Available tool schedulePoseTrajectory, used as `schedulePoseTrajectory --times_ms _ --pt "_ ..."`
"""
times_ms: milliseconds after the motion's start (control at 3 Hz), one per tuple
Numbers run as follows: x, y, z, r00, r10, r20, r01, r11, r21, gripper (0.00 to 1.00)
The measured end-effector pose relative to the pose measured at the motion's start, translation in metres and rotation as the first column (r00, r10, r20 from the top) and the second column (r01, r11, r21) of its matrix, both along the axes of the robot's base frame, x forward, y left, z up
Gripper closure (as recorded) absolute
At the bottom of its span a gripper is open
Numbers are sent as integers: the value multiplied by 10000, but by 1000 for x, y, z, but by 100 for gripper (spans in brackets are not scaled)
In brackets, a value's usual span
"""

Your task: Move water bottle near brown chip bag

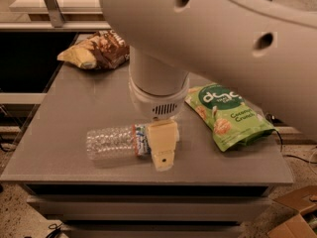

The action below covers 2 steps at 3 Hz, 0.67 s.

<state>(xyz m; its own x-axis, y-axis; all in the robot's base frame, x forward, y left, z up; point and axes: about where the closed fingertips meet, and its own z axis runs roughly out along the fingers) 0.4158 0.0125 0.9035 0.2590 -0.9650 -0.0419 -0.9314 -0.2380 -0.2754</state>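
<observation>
The water bottle [113, 142] lies on its side near the front of the grey table [74, 103], its label band and cap end under my gripper. My gripper [162, 147] hangs straight down over that right end of the bottle, its pale yellow finger [162, 150] in front of the label. The brown chip bag [96, 51] lies at the far left corner of the table, well away from the bottle. My large white arm fills the upper right of the view and hides the table behind it.
A bright green snack bag [225, 115] lies on the right side of the table, just right of my gripper. A cardboard box [297, 222] stands on the floor at the lower right. A cable [292, 152] runs past the table's right edge.
</observation>
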Motion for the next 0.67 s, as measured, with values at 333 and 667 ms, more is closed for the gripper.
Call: schedulePoseTrajectory --times_ms 333,667 --pt "-4 16 -14 9994 323 -149 -323 9995 -23 0" --pt "-6 26 -28 9980 523 -355 -525 9986 -38 0"
